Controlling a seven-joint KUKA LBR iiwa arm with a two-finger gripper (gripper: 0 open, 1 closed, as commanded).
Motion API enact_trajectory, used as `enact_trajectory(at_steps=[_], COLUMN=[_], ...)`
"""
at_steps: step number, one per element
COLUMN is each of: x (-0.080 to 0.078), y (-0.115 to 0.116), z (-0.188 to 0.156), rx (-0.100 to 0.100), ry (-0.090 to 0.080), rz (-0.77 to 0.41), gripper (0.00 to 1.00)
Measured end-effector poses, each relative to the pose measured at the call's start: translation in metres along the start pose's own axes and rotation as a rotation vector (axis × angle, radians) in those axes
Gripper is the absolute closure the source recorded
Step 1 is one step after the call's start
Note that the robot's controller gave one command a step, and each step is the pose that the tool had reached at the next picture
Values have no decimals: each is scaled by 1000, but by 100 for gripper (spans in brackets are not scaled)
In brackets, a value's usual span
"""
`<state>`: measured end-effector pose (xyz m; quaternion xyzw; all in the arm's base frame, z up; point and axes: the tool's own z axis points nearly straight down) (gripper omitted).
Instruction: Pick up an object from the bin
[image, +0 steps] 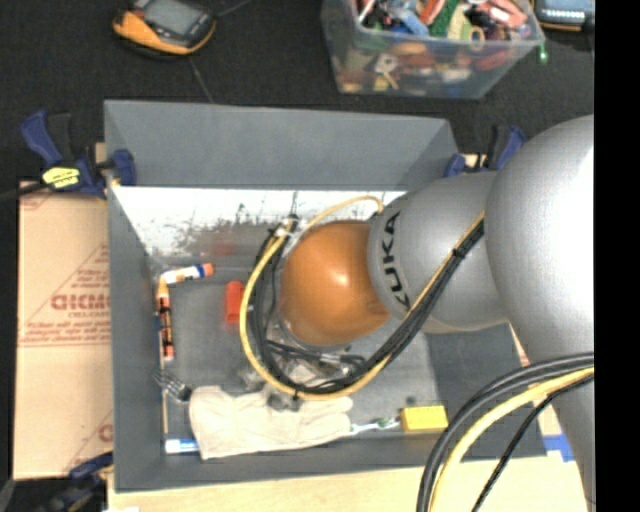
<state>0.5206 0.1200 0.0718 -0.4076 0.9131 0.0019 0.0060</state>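
Claw (288, 392): low in the near half of the grey metal bin (300, 150), under my orange wrist cover (325, 285) and its loop of cables (258, 340). Open or closed: cannot tell, since cover and cables hide it. Nothing seen held.

At the claw: the upper edge of a crumpled white cloth (265, 422) that lies along the near wall. I judge it the likeliest pick, as it is the thing nearest me.

Farther out: orange block (234, 302) left of the cover, apart from the cloth. Yellow block (424, 418) near the cloth's right end. Marker pen (166, 325) along the left wall.

Method note: take a raised fold, not a flat patch, so that there is bulk to close on. The cloth is limp and will likely drape. Lift straight up and check that its hanging end drags nothing along. Keep the cables off the bin wall.
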Motion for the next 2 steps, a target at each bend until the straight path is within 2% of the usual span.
enact_trajectory(at_steps=[1,2], x=[1,0], y=[1,0], z=[-19,-55], rx=[-3,-1], ry=[4,2], rz=[3,3], gripper=[100,100])
